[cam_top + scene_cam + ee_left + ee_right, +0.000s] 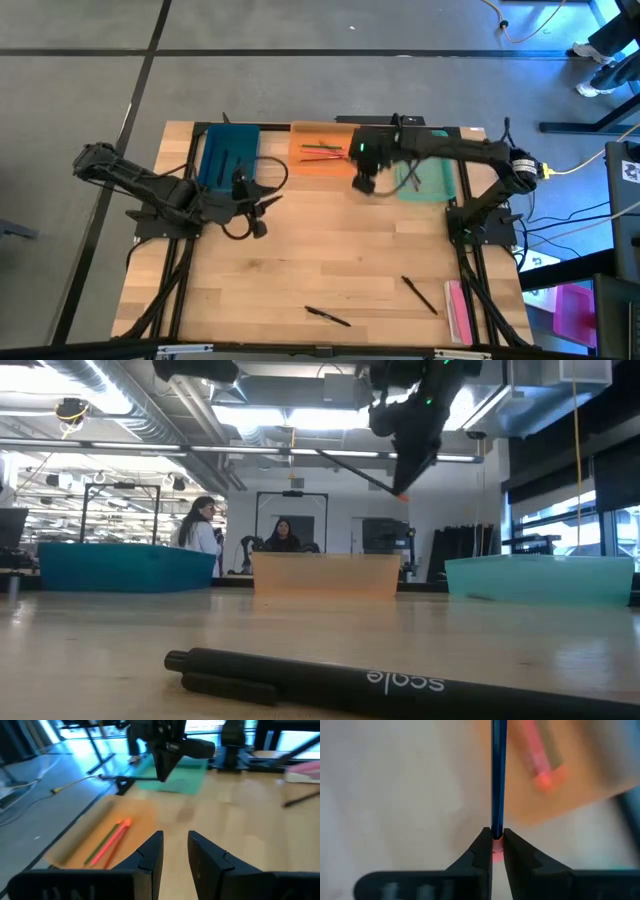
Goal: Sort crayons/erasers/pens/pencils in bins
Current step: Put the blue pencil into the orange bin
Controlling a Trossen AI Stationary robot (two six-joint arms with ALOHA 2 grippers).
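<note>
My right gripper (365, 183) hangs above the table by the near edge of the orange bin (325, 150). It is shut on a thin dark stick (498, 775) with a red end, which also shows in the low view (345, 468). The orange bin holds red and green sticks (107, 842). The teal-blue bin (228, 155) holds dark sticks. The mint green bin (428, 180) stands right of the orange one. My left gripper (175, 852) (262, 203) is open and empty, high over the table near the teal-blue bin. My right gripper pinches the stick close to its red end (498, 839) between its two fingertips. The fingers come from above, pointing down. The stick is lifted clear of the table and tilted, its red end (402, 495) lowest at the fingers and its long part slanting upward.
A black pen (327, 316) lies near the table's front edge and shows large in the low view (320, 678). Another dark stick (420, 295) and a pink block (455, 308) lie at the front right. People stand in the room beyond the table (200, 530).
</note>
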